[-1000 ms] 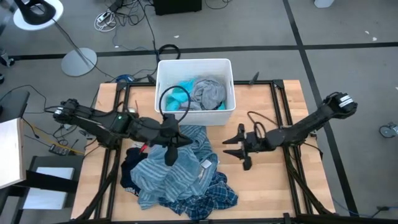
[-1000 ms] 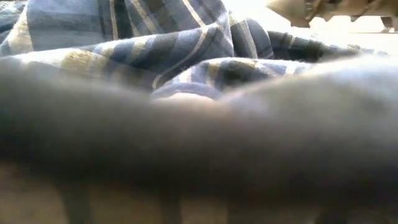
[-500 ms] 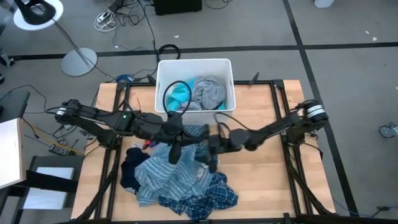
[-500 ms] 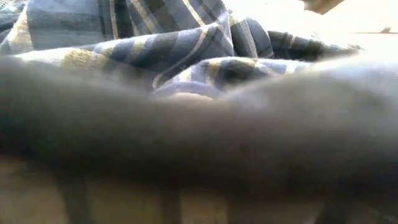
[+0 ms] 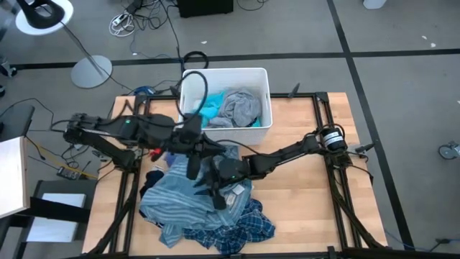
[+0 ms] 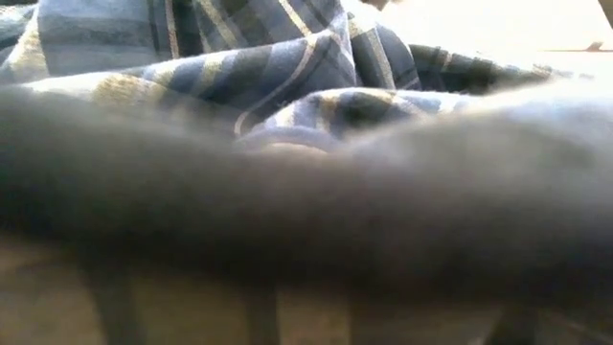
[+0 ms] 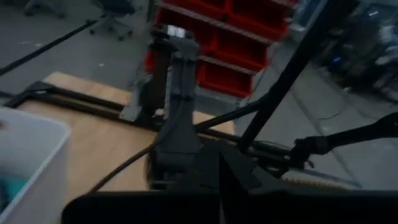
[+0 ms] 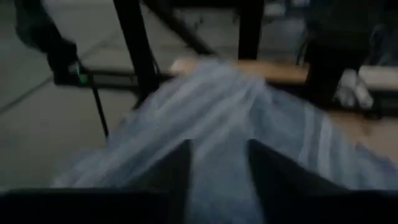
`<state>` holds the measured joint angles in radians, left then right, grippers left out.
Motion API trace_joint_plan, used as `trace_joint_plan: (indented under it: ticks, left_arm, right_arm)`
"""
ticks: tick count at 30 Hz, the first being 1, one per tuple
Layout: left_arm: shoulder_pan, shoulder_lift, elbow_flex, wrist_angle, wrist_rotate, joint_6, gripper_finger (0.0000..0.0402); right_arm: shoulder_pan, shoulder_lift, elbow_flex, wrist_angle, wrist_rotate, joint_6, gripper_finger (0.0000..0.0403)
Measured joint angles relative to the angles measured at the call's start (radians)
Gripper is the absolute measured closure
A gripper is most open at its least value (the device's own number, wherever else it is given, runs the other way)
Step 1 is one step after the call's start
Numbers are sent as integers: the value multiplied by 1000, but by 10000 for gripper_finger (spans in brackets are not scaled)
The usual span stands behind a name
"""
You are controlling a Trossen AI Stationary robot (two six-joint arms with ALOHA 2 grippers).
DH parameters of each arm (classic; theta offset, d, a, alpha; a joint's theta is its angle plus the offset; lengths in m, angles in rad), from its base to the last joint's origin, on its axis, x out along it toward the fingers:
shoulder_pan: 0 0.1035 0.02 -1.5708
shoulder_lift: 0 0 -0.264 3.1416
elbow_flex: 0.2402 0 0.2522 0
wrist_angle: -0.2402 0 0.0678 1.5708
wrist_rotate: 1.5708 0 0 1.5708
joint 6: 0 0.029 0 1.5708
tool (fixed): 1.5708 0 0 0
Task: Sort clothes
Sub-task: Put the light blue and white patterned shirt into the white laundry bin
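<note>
A pile of clothes lies on the table's near left part. A blue-grey striped garment (image 5: 176, 201) is on top, a plaid shirt (image 5: 237, 229) is at the near edge, and a dark navy piece (image 5: 149, 188) is at the left. My left gripper (image 5: 192, 167) points nearly level, high above the striped garment, shut and empty. My right gripper (image 5: 215, 196) reaches over the pile from the right, open, its fingers (image 8: 180, 171) just above the striped cloth (image 8: 217, 118). Turquoise (image 5: 207, 109) and grey (image 5: 241, 108) garments lie in the white bin (image 5: 188, 79). My left gripper is above the striped garment near its far end (image 5: 198, 180), fingers pointing nearly level. The gripper does not touch the cloth. The cloth lies below on the pile. Whether my right gripper touches the cloth, I cannot tell.
The white bin stands at the table's far middle. Bare wooden table (image 5: 309, 194) lies to the right of the pile. In the low view the plaid shirt (image 6: 239, 57) and a blurred dark fold (image 6: 306, 211) fill the picture. Cables and a lamp base lie on the floor beyond.
My right gripper has swung from the table's right middle toward the left and near, ending over the pile. My left gripper has shifted slightly toward the far left, and the striped garment's lower part has spread toward the table's left.
</note>
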<state>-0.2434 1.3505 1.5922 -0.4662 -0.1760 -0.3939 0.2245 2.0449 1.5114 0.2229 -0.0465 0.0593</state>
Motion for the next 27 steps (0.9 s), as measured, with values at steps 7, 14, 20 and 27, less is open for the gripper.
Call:
trace_joint_plan:
  ticks: [7,14,20,27]
  left_arm:
    - [-132,-14,65,-290,-289,-55,401]
    - [-278,-23,50,-387,-428,-92,401]
    - [-339,-31,-5,-493,-487,-185,401]
    - [-376,-113,-213,-439,-532,-257,401]
  right_arm:
    - [10,-38,-12,-102,-34,14,387]
    - [22,-44,-13,-151,-58,10,382]
    - [25,-44,-13,-114,-63,14,303]
    - [46,4,-14,-22,-63,10,174]
